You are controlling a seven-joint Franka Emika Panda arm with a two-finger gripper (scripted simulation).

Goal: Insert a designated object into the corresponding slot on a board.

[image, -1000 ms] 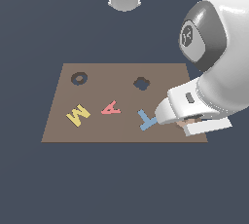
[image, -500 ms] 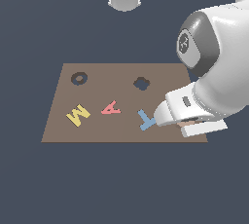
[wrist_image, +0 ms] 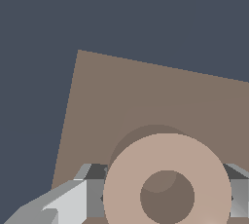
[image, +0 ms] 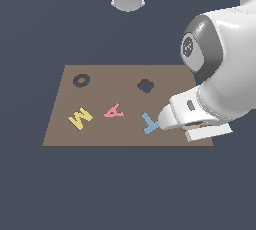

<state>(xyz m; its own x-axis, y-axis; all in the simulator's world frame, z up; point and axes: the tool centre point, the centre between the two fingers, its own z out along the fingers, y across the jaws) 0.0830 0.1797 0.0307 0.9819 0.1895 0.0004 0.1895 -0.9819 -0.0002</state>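
Tool (wrist_image: 165,203) closed on the tan ring (wrist_image: 167,184), fingers (wrist_image: 65,203) pressing it from both sides in the wrist view. Ring casts a shadow on the brown board (wrist_image: 121,101) below it. In the exterior view the arm (image: 225,74) covers part of the board's (image: 100,134) edge on the exterior view's right, and the ring is mostly hidden there. Ring-shaped slot (image: 81,80) at the far corner on the exterior view's left, well apart. Yellow M (image: 79,118), pink A (image: 114,110), blue T (image: 149,122) lie in a row; lobed hole (image: 145,86) beyond them.

In the exterior view the gripper's fingers hide most of the tan ring (wrist_image: 167,184).
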